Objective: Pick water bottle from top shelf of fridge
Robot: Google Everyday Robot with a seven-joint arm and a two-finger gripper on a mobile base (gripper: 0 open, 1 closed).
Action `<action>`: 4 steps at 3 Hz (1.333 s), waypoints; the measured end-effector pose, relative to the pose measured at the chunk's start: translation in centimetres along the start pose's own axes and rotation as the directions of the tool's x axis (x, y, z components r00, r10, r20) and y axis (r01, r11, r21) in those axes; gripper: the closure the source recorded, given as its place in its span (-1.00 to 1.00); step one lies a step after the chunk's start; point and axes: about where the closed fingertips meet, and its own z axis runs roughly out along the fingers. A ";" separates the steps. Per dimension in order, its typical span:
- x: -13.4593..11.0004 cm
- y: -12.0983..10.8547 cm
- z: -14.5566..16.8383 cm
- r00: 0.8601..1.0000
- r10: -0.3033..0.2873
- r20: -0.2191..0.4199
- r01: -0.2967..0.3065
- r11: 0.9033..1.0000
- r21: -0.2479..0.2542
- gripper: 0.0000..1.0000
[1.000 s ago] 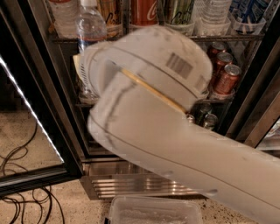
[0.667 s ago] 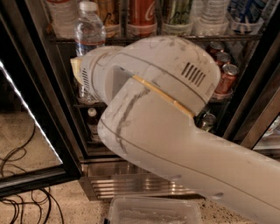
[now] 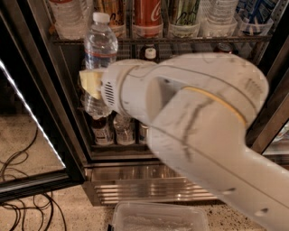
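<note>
The water bottle, clear ribbed plastic with a white cap and a red-blue banded label, stands upright in front of the open fridge, its upper part in front of the top shelf's rail. My gripper is shut on its lower half; one pale yellow finger shows on its left side. My big white arm covers the middle of the view and hides the other finger and most of the lower racks. The top shelf holds clear bottles and tall cans, among them a red cola can.
The fridge's black-framed glass door stands open at the left with a lit strip. Small bottles stand on a lower rack. Black cables lie on the floor. A clear plastic bin sits below the base grille.
The water bottle has come down and slightly right in the gripper, and more of it now shows. The arm's wrist has turned and its bulk has shifted right.
</note>
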 end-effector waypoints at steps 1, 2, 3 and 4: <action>1.9 -0.6 0.0 0.998 0.057 -0.036 -0.059 0.995 -0.081 1.00; 1.9 -0.6 0.0 0.998 0.057 -0.036 -0.059 0.995 -0.081 1.00; 4.3 -0.1 1.1 0.997 0.065 -0.048 -0.072 0.986 -0.153 1.00; 7.3 0.0 1.4 0.992 0.106 -0.069 -0.118 0.971 -0.206 1.00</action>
